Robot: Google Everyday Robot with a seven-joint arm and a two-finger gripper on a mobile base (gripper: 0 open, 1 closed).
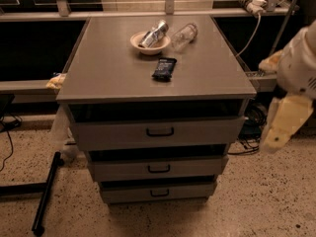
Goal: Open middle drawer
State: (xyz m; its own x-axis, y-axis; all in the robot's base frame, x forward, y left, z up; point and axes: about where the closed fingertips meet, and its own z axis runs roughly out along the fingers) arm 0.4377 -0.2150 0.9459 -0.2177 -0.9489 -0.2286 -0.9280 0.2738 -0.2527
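The grey cabinet has three drawers stacked under its top. The middle drawer [158, 168] is a grey metal front with a small black loop handle [159, 169], between the taller top drawer [158, 132] and the narrow bottom drawer [158, 192]. All three fronts sit stepped, none pulled far out. My gripper [282, 125] hangs at the right edge of the camera view on the white and pale yellow arm. It is to the right of the cabinet, higher than its top, and touches nothing.
On the cabinet top [108, 73] stand a bowl [149, 42] with a crushed can, a plastic bottle [184, 34] lying down and a dark snack packet [164, 68]. A black pole [47, 191] lies on the floor at left. Cables and a shelf edge are behind my arm.
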